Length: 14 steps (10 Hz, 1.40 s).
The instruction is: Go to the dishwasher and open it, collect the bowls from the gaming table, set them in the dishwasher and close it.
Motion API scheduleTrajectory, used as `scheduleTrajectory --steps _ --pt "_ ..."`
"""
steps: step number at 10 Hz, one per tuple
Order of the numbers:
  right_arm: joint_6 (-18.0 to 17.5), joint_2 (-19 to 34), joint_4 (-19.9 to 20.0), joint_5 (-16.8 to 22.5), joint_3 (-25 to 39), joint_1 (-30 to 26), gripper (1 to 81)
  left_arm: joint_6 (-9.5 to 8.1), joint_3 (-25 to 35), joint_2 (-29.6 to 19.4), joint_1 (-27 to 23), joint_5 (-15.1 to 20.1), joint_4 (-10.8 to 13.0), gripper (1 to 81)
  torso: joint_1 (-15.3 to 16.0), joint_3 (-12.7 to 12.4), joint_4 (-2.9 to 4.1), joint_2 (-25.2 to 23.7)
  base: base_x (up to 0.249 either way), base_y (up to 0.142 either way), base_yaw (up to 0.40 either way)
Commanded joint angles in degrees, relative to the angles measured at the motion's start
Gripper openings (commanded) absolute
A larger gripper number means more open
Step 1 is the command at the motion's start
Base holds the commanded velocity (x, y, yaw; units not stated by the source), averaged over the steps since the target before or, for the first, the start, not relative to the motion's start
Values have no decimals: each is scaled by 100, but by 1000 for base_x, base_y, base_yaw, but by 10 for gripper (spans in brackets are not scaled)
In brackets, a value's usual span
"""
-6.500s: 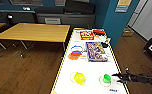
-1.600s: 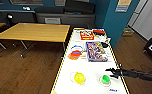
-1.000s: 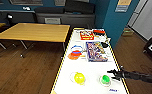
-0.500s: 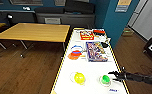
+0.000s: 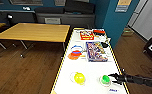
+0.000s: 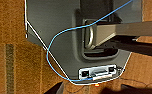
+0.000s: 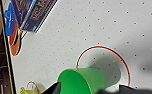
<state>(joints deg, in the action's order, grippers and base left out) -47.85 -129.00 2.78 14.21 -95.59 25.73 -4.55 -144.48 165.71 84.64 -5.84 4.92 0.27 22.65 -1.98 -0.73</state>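
Observation:
The gaming table is long and white-topped with a yellow edge. Near its front end stand a yellow-green bowl and a bright green bowl, each on a red-ringed circle. My right arm comes in from the right, and my right gripper is at the green bowl's right side. In the right wrist view the green bowl looms close, partly over its red ring. My left gripper hangs over my own grey base and the wooden floor. The dishwasher is out of view.
Board-game boxes and coloured rings lie further along the table. A wooden-topped table stands to the left and a dark sofa behind. A teal wall rises on the right.

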Motion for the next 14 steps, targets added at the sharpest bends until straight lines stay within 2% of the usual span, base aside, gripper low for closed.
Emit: scheduleTrajectory --steps 1,5,11,14 --pt "4 284 30 -93 165 -530 811 6 16 -20 57 408 8 811 0 0 0 0 0 0 0" --pt "4 197 30 -165 -20 -476 811 6 -54 15 57 408 0 811 0 0 0 0 0 0 0" --pt "-14 -419 38 -182 -600 -353 811 6 -71 -20 57 417 -9 811 0 0 0 0 0 0 0" --pt "-14 -779 74 -261 -1136 -248 811 6 -71 -11 57 417 -9 811 0 0 0 2 0 0 0"
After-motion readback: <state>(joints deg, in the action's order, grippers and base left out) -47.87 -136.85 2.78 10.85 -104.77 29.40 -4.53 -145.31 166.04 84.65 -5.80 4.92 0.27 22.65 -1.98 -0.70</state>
